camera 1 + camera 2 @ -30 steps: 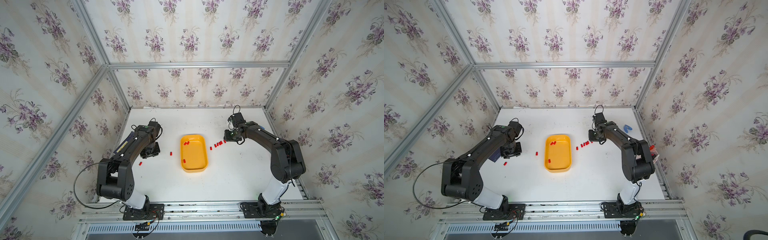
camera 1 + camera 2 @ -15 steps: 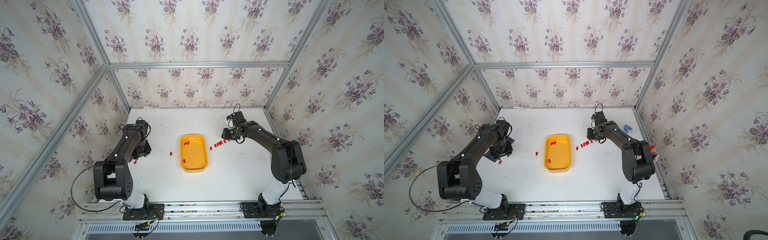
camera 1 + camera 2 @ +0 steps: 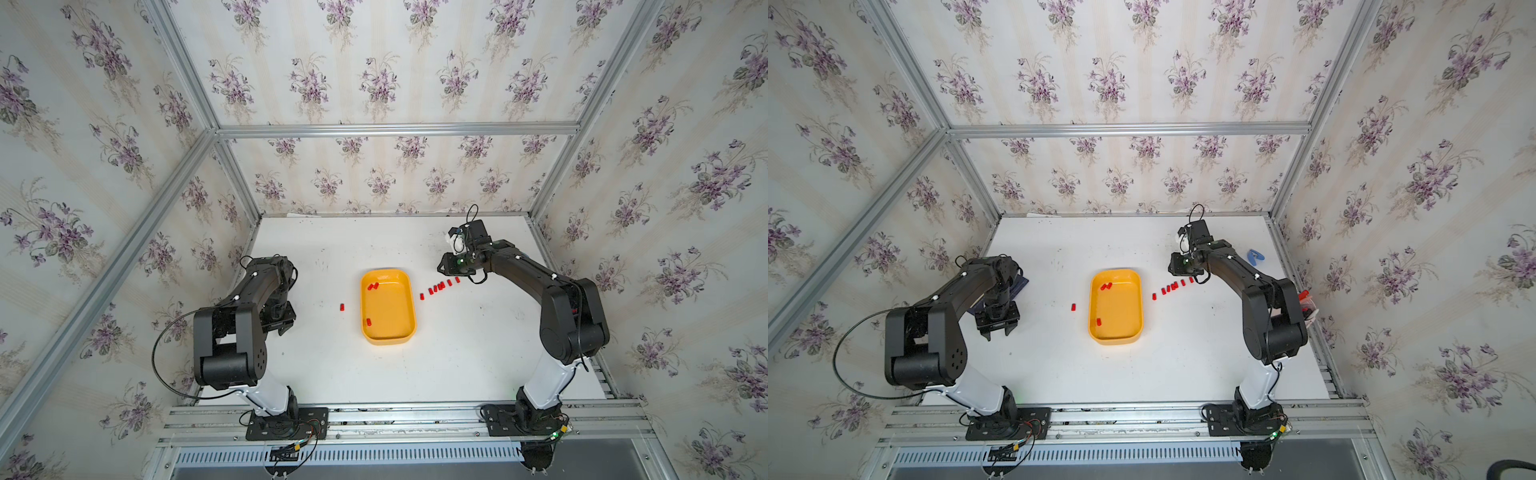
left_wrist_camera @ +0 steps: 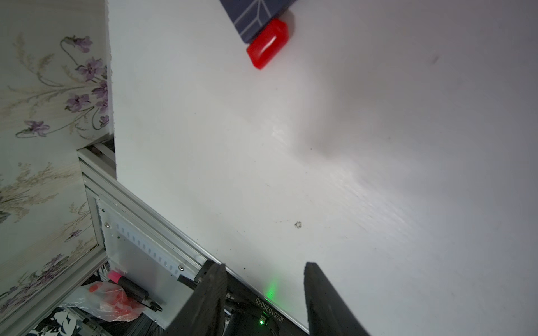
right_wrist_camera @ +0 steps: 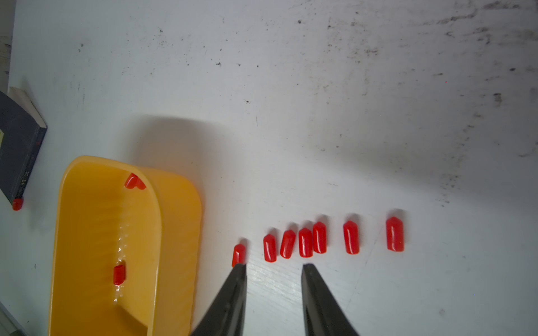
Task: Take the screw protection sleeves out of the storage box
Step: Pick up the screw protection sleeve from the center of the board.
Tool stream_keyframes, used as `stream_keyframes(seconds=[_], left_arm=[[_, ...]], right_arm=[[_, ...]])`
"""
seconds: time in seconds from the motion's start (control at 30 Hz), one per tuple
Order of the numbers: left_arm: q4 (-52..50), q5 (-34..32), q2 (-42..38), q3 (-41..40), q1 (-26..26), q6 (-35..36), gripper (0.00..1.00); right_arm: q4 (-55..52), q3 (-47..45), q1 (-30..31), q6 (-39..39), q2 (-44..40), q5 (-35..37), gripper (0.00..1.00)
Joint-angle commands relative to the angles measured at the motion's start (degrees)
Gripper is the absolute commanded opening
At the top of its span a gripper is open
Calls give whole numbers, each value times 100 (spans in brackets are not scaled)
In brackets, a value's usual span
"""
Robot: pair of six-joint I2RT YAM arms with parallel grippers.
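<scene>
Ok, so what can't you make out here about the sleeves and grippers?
- Sleeve beside the booklet: the left arm covers it in both top views; the left wrist view's edge cuts the booklet off.
- Pair of sleeves in the storage box: its rim partly hides them in the right wrist view.
- Right gripper: too small and dark in both top views to see its fingertips.

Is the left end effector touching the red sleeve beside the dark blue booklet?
Apart. The left wrist view shows bare white table between the left end effector and the red sleeve at the booklet corner.
</scene>
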Motion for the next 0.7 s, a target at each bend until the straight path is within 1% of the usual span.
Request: stream_keyframes(seconds=[0.0, 0.2, 0.33, 0.4, 0.47, 0.57, 0.67], left_arm=[[292, -160, -103, -253, 40, -226, 48], [575, -236, 11, -465, 108, -386, 46], [913, -292, -316, -505, 198, -395, 45], [1194, -197, -388, -448, 240, -219, 45], [1098, -264, -212, -189, 282, -122, 43], [869, -485, 90, 178, 351, 27, 38], [949, -561, 227, 295, 536, 123, 34]], right_arm=[[109, -14, -3, -15, 59, -181, 37], [105, 21, -5, -12, 57, -270, 37], [124, 28, 0, -46, 91, -226, 37], [111, 46, 0, -58, 148, -201, 37], [110, 52, -6, -60, 188, -203, 37], [76, 56, 0, -90, 218, -187, 37], [104, 56, -10, -110, 199, -206, 37]])
